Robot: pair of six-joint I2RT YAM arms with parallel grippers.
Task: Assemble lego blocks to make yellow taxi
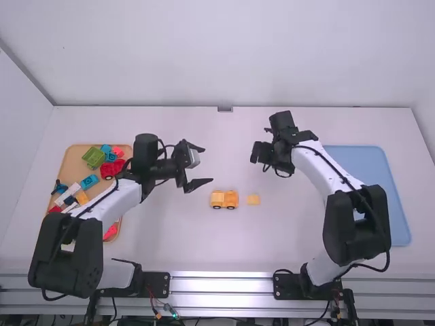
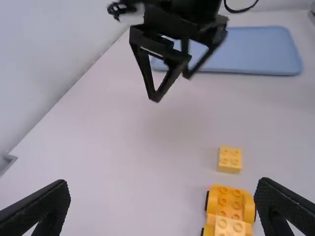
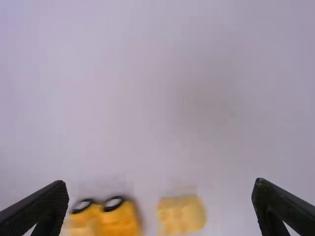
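Observation:
My left gripper (image 1: 202, 167) stands open above the table, up and to the left of the orange-yellow wheeled car piece (image 1: 223, 199). My right gripper (image 1: 260, 154) hangs over the table beyond a small yellow block (image 1: 253, 200). That block lies just right of the car piece, apart from it. In the left wrist view the open left gripper (image 2: 165, 206) has the car piece (image 2: 229, 204) near one finger, with a lighter brick on its end, and the small block (image 2: 230, 160) beyond. The right wrist view has the right gripper (image 3: 160, 206) wide open, nothing between its fingertips, near the block (image 3: 182, 215).
An orange tray (image 1: 77, 157) at the left holds several loose blocks: green, red, blue, white and yellow. The left arm reaches over its right side. At the right lies a blue tray (image 1: 397, 197), partly behind the right arm.

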